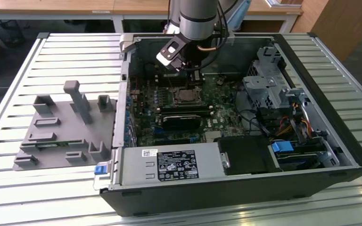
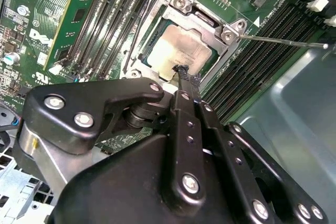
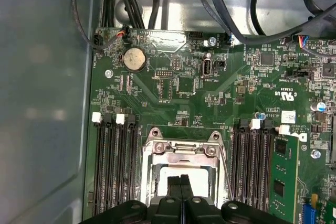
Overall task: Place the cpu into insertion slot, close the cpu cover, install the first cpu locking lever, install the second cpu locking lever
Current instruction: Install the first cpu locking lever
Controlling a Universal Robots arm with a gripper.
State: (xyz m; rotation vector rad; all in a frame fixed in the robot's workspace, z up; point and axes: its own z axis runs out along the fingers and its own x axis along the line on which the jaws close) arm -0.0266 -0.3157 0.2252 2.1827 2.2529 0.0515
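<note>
The cpu (image 2: 177,51) lies in the insertion slot (image 1: 186,96), its pale metal face showing through the window of the silver cpu cover (image 2: 206,22), which lies flat around it. My gripper (image 2: 184,71) is shut with nothing between its fingers, and its tip sits at the edge of the cpu face by the cover frame. In the first wrist view the gripper (image 3: 182,179) stands over the cpu (image 3: 159,182) inside the cover (image 3: 181,153). A thin locking lever (image 2: 283,40) sticks out sideways from the socket's corner. In the exterior view the gripper (image 1: 192,84) hangs just above the socket.
Black memory slots (image 3: 113,166) flank the socket on both sides. A metal drive cage (image 1: 269,89) and cables fill the exterior view's right of the case. The power supply (image 1: 168,165) sits in front. A grey fixture (image 1: 61,127) stands on the slatted table at the left.
</note>
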